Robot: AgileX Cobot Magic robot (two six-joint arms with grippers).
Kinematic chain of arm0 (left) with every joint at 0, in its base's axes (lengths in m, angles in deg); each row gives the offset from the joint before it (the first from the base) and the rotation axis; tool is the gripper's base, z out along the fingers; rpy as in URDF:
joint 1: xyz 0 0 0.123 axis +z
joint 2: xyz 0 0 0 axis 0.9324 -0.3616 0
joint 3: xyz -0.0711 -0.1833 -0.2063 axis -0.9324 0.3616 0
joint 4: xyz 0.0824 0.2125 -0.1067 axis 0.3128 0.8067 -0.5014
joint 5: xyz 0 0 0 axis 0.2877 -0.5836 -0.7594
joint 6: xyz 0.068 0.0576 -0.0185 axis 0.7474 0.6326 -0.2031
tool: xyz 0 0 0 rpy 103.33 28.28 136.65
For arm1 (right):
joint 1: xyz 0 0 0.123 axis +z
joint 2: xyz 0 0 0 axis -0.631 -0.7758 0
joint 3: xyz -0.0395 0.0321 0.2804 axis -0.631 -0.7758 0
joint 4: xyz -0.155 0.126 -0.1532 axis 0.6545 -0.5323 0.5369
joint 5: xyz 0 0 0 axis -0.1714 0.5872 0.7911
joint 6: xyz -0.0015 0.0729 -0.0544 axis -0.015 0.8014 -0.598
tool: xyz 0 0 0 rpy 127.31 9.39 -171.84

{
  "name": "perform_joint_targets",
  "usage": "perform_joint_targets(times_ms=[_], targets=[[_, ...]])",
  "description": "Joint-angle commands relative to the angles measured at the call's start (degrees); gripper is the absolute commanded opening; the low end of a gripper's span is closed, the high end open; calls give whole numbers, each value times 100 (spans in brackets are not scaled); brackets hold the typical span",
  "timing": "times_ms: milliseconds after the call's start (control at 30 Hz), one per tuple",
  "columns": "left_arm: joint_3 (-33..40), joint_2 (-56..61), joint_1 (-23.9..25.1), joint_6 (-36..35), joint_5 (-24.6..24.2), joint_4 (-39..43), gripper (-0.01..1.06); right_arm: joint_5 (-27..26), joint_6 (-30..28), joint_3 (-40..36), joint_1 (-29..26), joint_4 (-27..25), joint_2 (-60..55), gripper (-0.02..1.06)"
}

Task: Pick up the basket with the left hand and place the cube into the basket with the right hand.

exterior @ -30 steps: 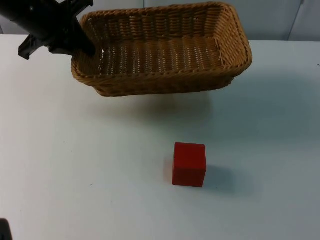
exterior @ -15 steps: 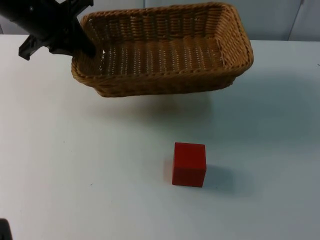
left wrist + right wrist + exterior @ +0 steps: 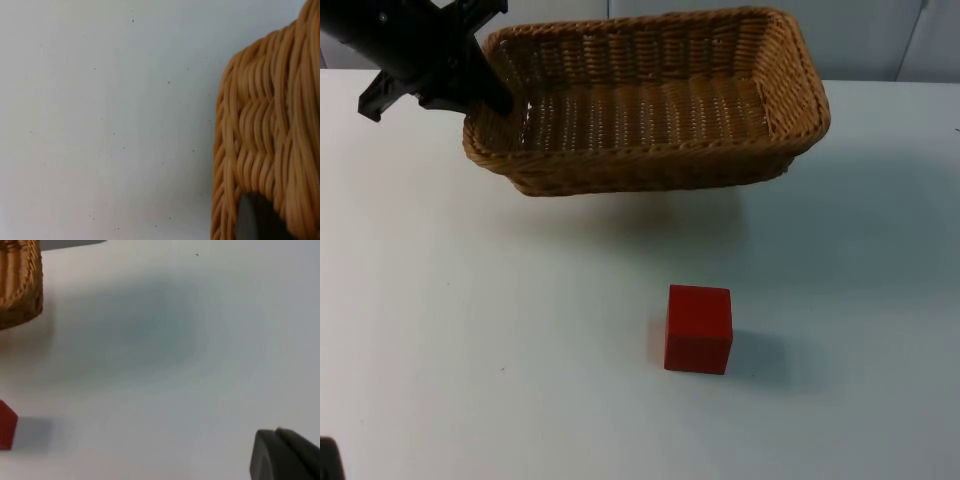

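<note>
White table top (image 3: 470, 330) spreads out under everything, ending at the grey partition wall (image 3: 860, 35) behind. Over its far part hangs the woven wicker basket (image 3: 650, 100), lifted off the surface, judging by the shadow beneath it, and tipped a little. The left gripper (image 3: 490, 95) is clamped on the rim at the basket's left end, one finger inside and one out; in the left wrist view the weave (image 3: 270, 135) runs right up against a dark fingertip (image 3: 252, 220).

The red cube (image 3: 698, 328) sits on the table well apart from the basket, nearer the front, untouched. The right wrist view catches its edge (image 3: 7, 429) and a corner of the basket (image 3: 20, 282). The right gripper's fingertip (image 3: 285, 455) hangs over bare table away from the cube; whether that gripper is spread or closed I cannot tell.

The risk I see is the one-ended hold: a cube dropped in at the free end could lever the basket down or twist it out of the pinch. Nothing stands between the right arm and the cube.
</note>
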Motion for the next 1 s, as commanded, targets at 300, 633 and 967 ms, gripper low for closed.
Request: perform_joint_targets(times_ms=[300,633,967], targets=[[-73,99,-4,-26,23,-254,0,-2734,-1008,88,-38,-1864,-2646,0],[-73,99,-4,-26,34,-254,0,-2501,-1301,1735,-38,-1894,-5201,0],[-73,99,-4,-26,92,-254,0,-2214,-520,2783,2086,-1775,-7415,5]])
